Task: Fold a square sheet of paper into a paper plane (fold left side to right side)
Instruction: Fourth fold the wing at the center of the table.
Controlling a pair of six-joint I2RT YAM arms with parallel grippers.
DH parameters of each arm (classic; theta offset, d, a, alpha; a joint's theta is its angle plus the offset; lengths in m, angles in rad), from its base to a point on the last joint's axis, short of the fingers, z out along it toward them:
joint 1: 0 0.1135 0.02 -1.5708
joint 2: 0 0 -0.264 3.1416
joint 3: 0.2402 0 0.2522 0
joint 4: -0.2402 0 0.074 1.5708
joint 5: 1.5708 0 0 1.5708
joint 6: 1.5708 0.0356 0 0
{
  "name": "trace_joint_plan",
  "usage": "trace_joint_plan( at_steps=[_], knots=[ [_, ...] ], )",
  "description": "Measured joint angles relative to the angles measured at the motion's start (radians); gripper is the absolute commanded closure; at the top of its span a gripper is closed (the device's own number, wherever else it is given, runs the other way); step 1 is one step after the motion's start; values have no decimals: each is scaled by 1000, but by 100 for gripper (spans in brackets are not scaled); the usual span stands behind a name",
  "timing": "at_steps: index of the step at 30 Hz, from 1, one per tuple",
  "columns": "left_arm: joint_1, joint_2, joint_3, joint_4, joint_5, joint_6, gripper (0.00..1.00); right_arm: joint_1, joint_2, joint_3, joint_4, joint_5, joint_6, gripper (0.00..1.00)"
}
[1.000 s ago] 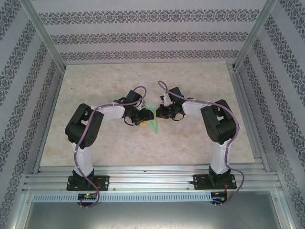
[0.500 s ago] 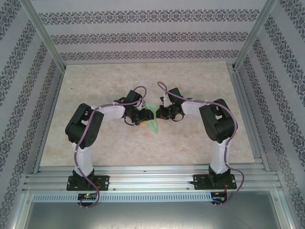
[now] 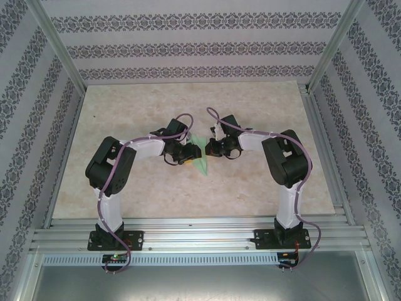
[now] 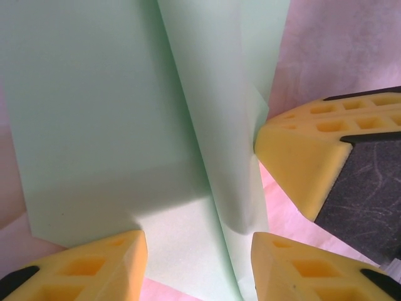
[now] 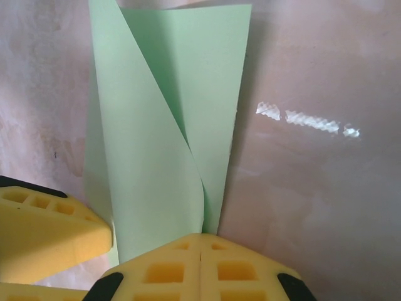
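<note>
Nearest the arm bases the tabletop [image 3: 156,200] lies bare. Further in, the slim pointed end of the light green paper plane [image 3: 200,165] aims back toward the bases. The plane rests on the middle of the tabletop, between the two arms. Just beyond the point both tools meet over it. The left tool [image 3: 190,152] has its yellow fingers [image 4: 94,266] apart. In its wrist view they straddle the paper, where one long flap stands up off the flat layer along a lengthwise crease. The right tool [image 3: 209,150] has its fingers pressed together, with the tips at the edge of that curling flap. Whether a layer is pinched between them, I cannot tell. My reading is that a late fold is in hand, with the left side carried over to the right and not yet laid flat. The next move seems to call for bringing the flap fully across. It then needs pressing along the crease while the other tool pins the thin sheet so it does not slide. At the far side, patterned walls [image 3: 188,47] close the cell. No brand, label or readable writing shows anywhere.
</note>
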Motion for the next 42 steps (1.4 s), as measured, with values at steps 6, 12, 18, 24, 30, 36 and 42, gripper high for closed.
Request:
trace_joint_plan(
  at_steps=[6, 12, 18, 24, 30, 36, 42],
  knots=[
    [-1, -42, 0, -26, 0, 1, 62, 0, 0, 0, 0, 0, -8, 100],
    [-19, -60, 0, -5, 40, -15, 72, 5, 4, 11, -15, 8, -14, 100],
    [-39, -35, 8, 43, 69, -40, 76, 5, 4, 13, -18, 8, -14, 100],
    [-39, 5, 12, 58, 69, -49, 77, 6, 4, 13, -18, 9, -14, 100],
    [-39, 33, 12, 66, 73, -55, 77, 6, 4, 13, -18, 9, -14, 100],
    [-39, 53, 12, 77, 73, -56, 77, 6, 4, 13, -18, 9, -14, 100],
    [-39, 60, 12, 85, 78, -64, 77, 6, 6, 17, -22, 9, -14, 100]
  ],
)
